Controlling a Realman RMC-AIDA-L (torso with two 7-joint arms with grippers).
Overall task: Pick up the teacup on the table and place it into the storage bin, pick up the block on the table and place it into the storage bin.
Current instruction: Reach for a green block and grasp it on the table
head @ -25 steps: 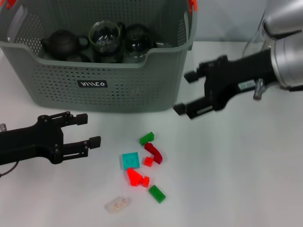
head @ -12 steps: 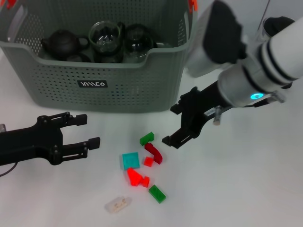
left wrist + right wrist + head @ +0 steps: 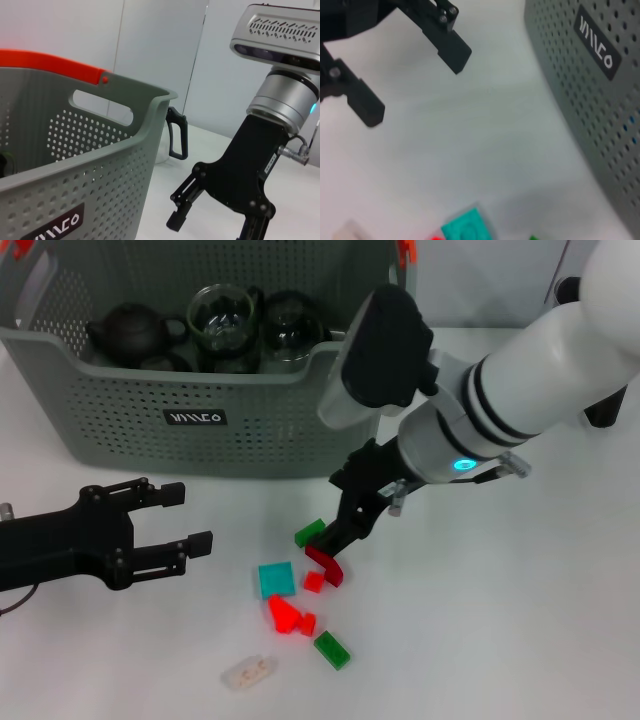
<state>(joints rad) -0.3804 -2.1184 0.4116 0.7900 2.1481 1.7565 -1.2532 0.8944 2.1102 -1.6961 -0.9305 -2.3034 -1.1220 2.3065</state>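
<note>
Several small blocks lie on the white table in the head view: a green block (image 3: 310, 532), a red curved block (image 3: 326, 564), a teal square block (image 3: 275, 579), orange-red pieces (image 3: 288, 616), another green block (image 3: 331, 649) and a whitish block (image 3: 248, 671). My right gripper (image 3: 335, 520) is open and reaches down to the green and red curved blocks, its lower fingertip just above the red one. The storage bin (image 3: 130, 390) stands behind them. It holds a clear glass teacup (image 3: 222, 315), a dark teapot (image 3: 133, 332) and a dark cup (image 3: 290, 320). My left gripper (image 3: 190, 517) rests open at the left.
The bin's wall with its black label (image 3: 595, 47) fills one side of the right wrist view, and the teal block (image 3: 467, 227) shows at the edge. In the left wrist view the right gripper (image 3: 210, 225) hangs beside the bin (image 3: 75, 165), with a black-handled jug (image 3: 175, 135) behind.
My right arm has swung from beside the bin down and to the left, bringing its open gripper over the green and red curved blocks. The left arm has not moved.
</note>
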